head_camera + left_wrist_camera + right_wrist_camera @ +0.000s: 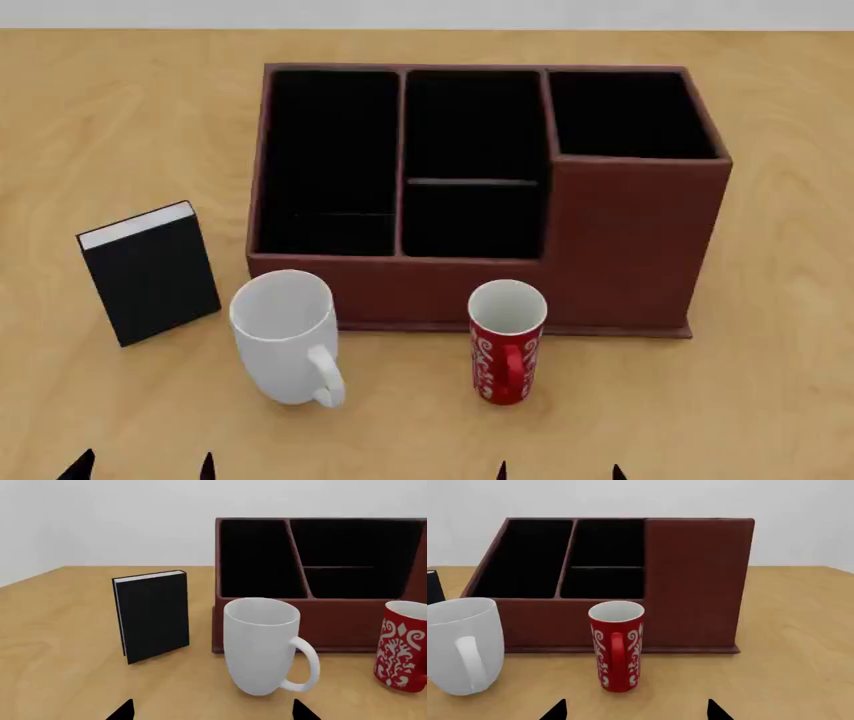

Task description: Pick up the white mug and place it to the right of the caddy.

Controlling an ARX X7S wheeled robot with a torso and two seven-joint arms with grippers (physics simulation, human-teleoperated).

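A pale wood table (747, 400) with faint grain fills the head view; behind it a plain white wall (100, 520), which seems to turn a corner at the far left of the left wrist view, though the shading there is too faint to be sure.

On the table: one caddy (627, 240), two mugs, one book (150, 272); the caddy is dark reddish-brown, black inside, with four compartments open to view. The book stands upright, black with white page edges, just left of the caddy's front corner and apart from it.

The white mug (283, 335) stands upright in front of the caddy's left part, close to its base, handle toward the robot and a little right; the red mug (506, 340) stands upright to its right, also before the caddy, the two well apart.

The left gripper (143, 466) shows only two dark fingertips at the bottom edge, spread wide and empty; the white mug lies ahead of it and slightly right, untouched. The right gripper (559, 470) likewise shows two tips spread wide, holding nothing, the red mug just ahead.
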